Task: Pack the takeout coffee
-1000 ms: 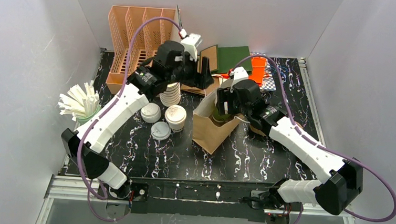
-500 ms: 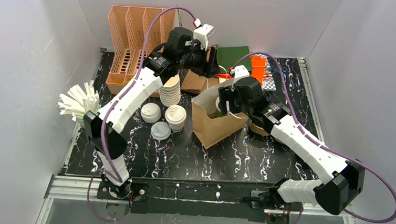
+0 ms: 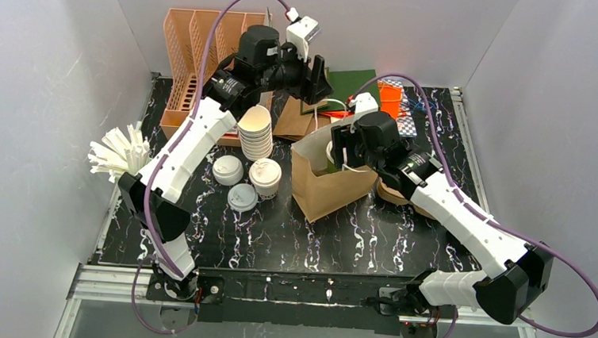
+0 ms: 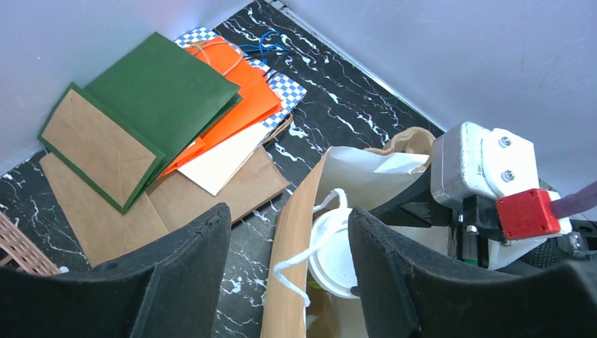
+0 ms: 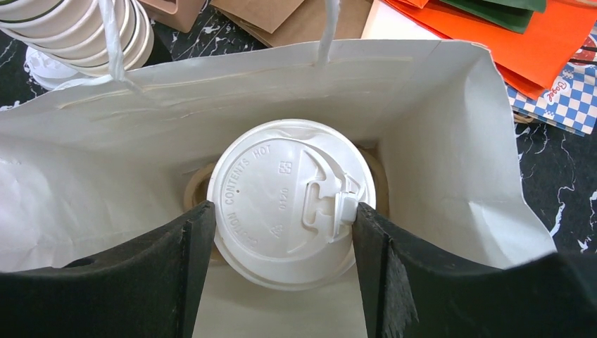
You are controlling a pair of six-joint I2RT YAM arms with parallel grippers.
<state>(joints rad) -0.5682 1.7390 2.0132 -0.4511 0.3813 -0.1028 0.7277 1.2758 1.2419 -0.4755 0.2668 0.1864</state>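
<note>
Right wrist view: one paper bag [image 5: 436,141], standing open, white inside, surrounds one lidded coffee cup [image 5: 281,204]; the cup's walls are hidden under the lid, and "CONTENTS HOT" is legible on the lid, smaller marks not. Right gripper [image 5: 281,211]: fingers flank the lid's rim, clamped or merely touching cannot be told. Left gripper [image 4: 287,211]: spread, holding nothing, above the bag's far edge, with flat spare bags [image 4: 162,91] beyond.

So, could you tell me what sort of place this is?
Probably a mock café packing station in a lab enclosure: stacked paper cups, a lidded cup inside a paper bag, spare bags.
</note>
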